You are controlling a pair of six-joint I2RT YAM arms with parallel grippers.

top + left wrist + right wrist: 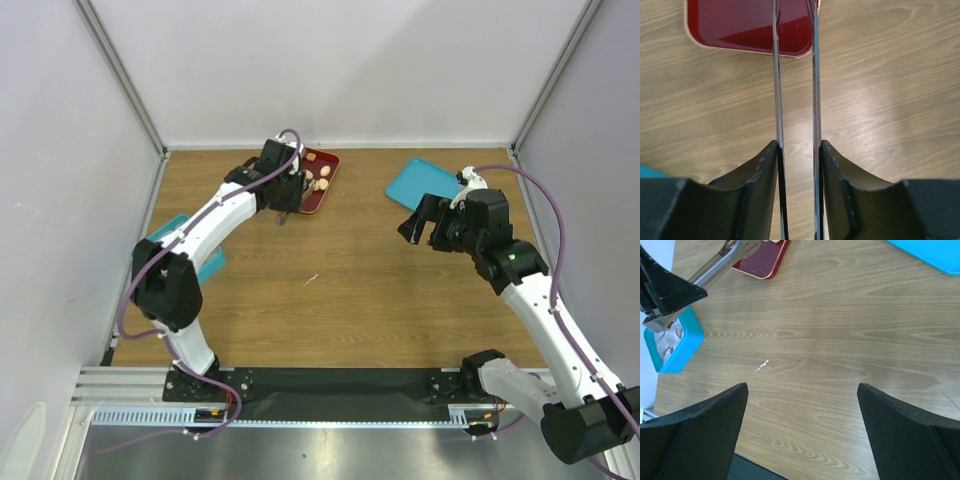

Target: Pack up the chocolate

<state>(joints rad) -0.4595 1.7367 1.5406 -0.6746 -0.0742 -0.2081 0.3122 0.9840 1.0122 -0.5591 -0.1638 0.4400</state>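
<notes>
Left arm stretched forward, left gripper (799, 150) clamping tongs (722, 262) over red tray (740, 25)

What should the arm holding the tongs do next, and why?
Probably the left gripper should nudge its tongs farther over the red tray toward the chocolate: nothing shows between their blades, and the tray part beneath them is bare.
</notes>
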